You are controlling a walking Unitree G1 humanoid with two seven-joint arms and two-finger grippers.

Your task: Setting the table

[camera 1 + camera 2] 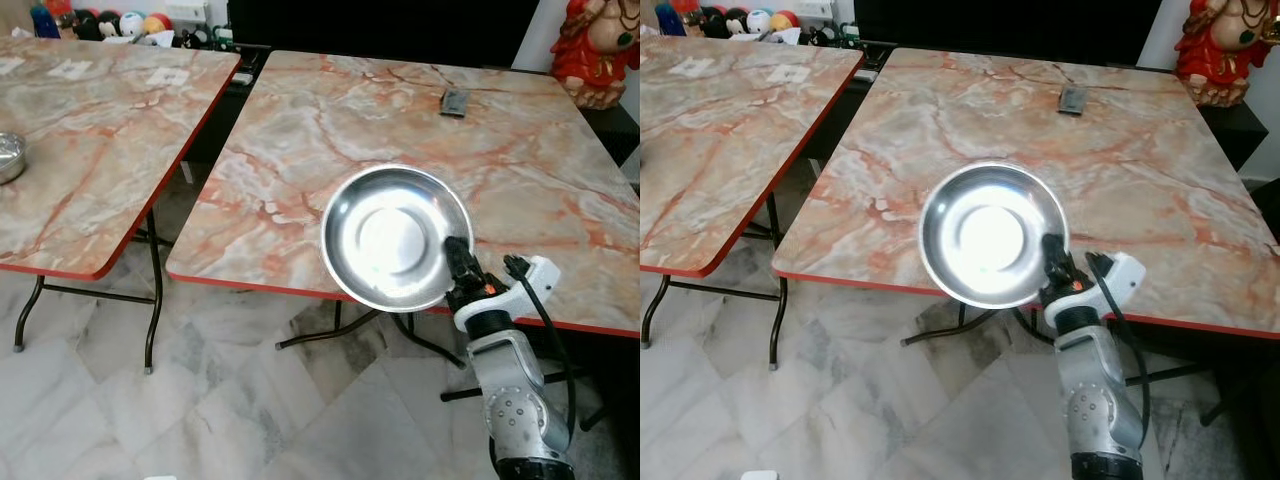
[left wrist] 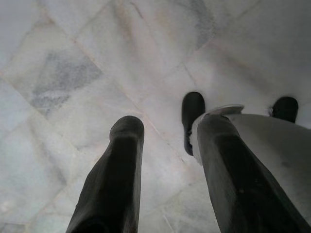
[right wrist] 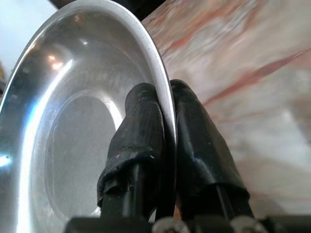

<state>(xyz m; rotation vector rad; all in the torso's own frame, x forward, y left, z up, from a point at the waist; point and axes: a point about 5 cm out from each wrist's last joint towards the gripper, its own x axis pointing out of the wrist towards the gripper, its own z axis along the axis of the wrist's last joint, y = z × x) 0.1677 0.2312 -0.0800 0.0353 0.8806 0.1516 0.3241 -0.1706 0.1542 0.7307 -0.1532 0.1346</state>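
A round steel plate [image 1: 395,237] hangs over the near edge of the marble-patterned table [image 1: 430,130], held up and tilted toward me. My right gripper [image 1: 457,256] is shut on the plate's rim at its right side; in the right wrist view the two black fingers [image 3: 194,145] pinch the rim of the plate [image 3: 73,121] between them. My left gripper [image 2: 165,141] hangs open above the pale tiled floor [image 2: 73,73], with nothing between its fingers.
A second marble-patterned table [image 1: 90,140] stands at the left with a steel bowl [image 1: 8,157] at its left edge. A small dark object [image 1: 454,102] lies at the back of the near table. A red figurine [image 1: 600,45] stands at the far right.
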